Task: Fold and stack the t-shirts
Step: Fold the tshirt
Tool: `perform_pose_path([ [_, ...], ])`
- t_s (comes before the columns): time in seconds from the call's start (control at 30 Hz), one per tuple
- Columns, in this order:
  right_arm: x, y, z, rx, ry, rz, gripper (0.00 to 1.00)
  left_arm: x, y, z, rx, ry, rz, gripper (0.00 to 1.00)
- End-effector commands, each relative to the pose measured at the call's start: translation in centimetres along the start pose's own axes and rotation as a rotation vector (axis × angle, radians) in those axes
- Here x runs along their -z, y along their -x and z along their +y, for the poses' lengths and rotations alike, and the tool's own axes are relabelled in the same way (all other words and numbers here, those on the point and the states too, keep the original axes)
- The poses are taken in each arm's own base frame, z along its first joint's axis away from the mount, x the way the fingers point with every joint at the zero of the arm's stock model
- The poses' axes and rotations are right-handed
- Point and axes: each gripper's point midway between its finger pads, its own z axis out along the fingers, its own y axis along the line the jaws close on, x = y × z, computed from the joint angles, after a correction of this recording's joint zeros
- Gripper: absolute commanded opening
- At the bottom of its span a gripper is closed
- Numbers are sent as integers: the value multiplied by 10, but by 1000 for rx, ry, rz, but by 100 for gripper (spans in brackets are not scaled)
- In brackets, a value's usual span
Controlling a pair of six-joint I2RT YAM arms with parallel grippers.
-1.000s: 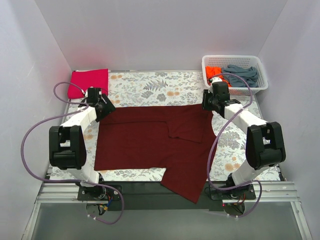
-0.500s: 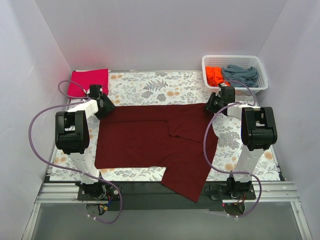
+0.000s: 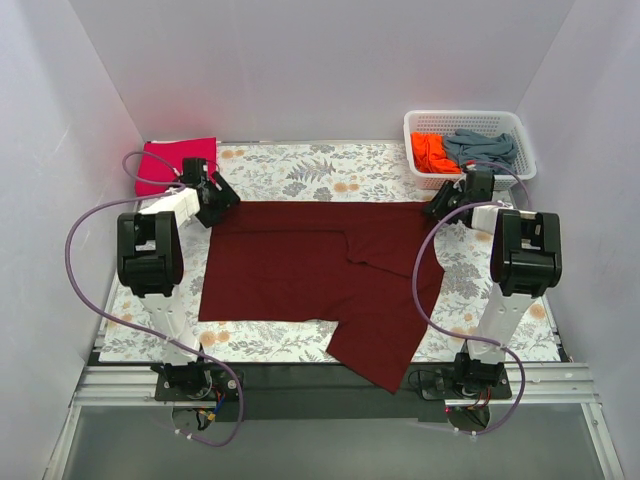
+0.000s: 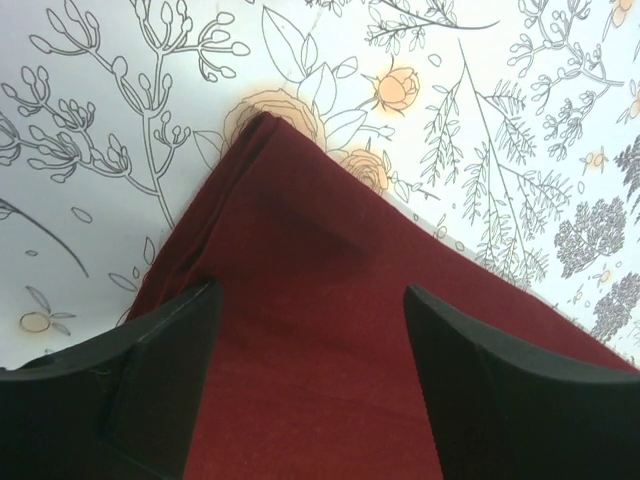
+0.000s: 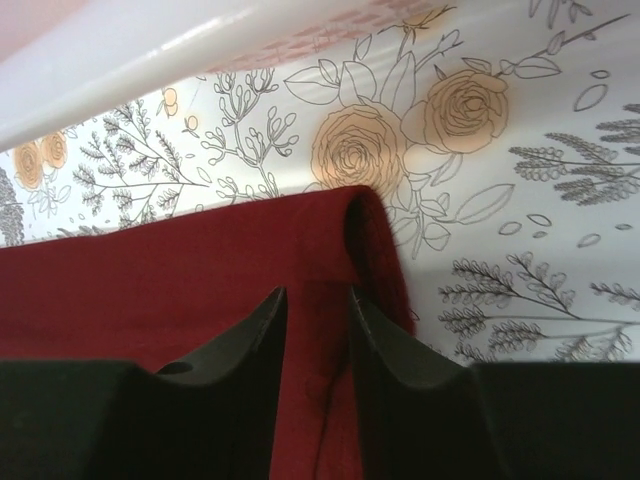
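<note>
A dark maroon t-shirt [image 3: 300,270] lies spread on the floral table cloth, one part hanging over the near edge. My left gripper [image 3: 222,197] is open above the shirt's far left corner [image 4: 290,200], its fingers [image 4: 170,340] wide apart over the cloth. My right gripper [image 3: 440,207] is at the far right corner, partly open over a fold of the maroon shirt [image 5: 200,270]. A folded magenta-pink t-shirt [image 3: 175,160] lies at the far left. An orange t-shirt [image 3: 430,150] and a grey-blue t-shirt [image 3: 485,148] lie in the basket.
A white lattice basket [image 3: 465,116] stands at the far right corner, just behind my right gripper; its rim shows in the right wrist view [image 5: 150,45]. The floral table cloth [image 3: 300,170] shows bare behind the maroon shirt. White walls enclose three sides.
The left gripper has moved toward the far edge and the right gripper outward, pulling the maroon shirt's far edge back and straighter. Less of the shirt hangs over the near edge.
</note>
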Motion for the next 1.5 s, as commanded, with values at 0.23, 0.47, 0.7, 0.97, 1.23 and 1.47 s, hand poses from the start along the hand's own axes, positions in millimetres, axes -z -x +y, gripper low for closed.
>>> perform_pose_path([
  [0.23, 86, 3, 37, 203, -75, -7, 55, 112, 39, 17, 6, 157, -196, 75],
  [0.47, 142, -82, 64, 367, -120, 120, 61, 170, -35, 86, 100, 306, -170, 67],
  [0.7, 173, -142, 72, 475, -65, 184, 62, 179, -105, 142, 194, 465, -50, 64],
  [0.97, 184, -165, 71, 488, 3, 217, 62, 177, -144, 154, 352, 526, 52, 59],
  [1.23, 182, -174, 66, 505, 15, 236, 62, 180, -168, 173, 479, 609, 61, 53],
  [1.47, 181, -179, 63, 504, 21, 239, 62, 168, -179, 183, 483, 640, 77, 53],
])
